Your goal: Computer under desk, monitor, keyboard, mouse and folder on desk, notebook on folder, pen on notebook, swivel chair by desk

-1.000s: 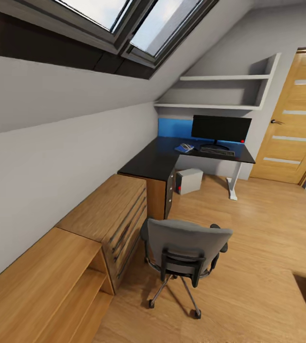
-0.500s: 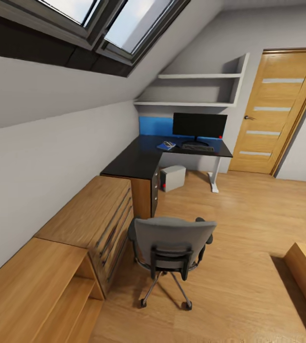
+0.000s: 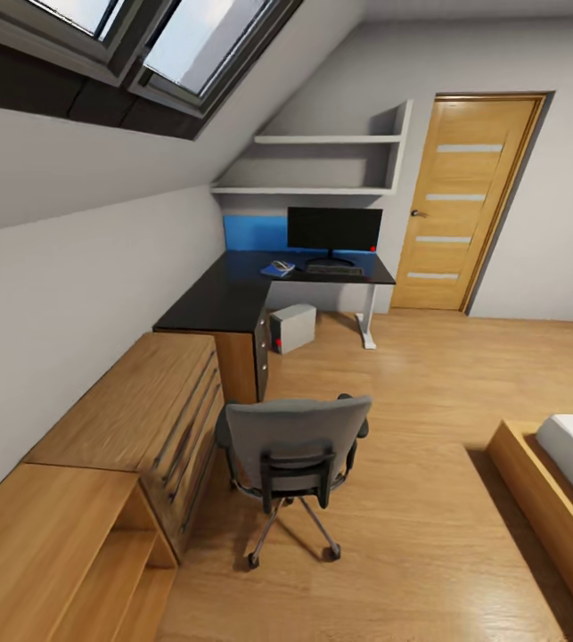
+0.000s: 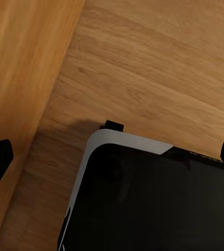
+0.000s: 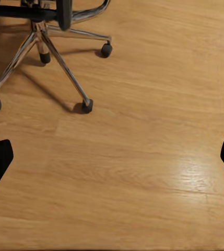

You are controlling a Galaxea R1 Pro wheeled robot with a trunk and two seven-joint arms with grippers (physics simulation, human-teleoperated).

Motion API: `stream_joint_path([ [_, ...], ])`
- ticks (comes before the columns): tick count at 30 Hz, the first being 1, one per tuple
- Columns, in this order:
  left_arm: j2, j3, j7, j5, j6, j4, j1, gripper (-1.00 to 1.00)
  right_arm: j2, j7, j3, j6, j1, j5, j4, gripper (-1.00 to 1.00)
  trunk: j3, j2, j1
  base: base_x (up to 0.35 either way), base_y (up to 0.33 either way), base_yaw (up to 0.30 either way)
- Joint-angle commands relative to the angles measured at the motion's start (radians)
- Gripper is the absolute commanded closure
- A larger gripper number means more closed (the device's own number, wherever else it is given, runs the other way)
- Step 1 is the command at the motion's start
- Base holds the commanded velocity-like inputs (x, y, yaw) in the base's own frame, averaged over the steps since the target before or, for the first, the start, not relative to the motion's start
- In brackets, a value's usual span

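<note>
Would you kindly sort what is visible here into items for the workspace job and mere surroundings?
Job items: desk, monitor, keyboard, folder, computer, swivel chair.

Surroundings: wooden drawer chest, wall shelves, door, bed.

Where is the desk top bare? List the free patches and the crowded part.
The desk looks free along its near wing, from the wooden drawer chest up to the corner. The far wing is crowded: folder with small items on it, keyboard and monitor sit close together. A narrow strip remains right of the keyboard.
</note>
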Motion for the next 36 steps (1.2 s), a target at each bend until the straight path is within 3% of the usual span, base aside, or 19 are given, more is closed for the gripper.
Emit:
stream_joint_path([
  [1, 0.000, -0.009, 0.006, 0.006, -0.003, 0.000, 0.000, -1.00, 0.001, -0.009, 0.008, 0.000, -0.001, 0.000, 0.000, -1.00, -0.003, -0.002, 0.000, -0.016, 0.015, -0.269],
  [36, 0.000, -0.009, 0.006, 0.006, -0.003, 0.000, 0.000, -1.00, 0.001, -0.008, 0.012, 0.000, -0.001, 0.002, 0.001, -1.00, -0.024, -0.002, 0.000, -0.001, 0.001, -0.263],
])
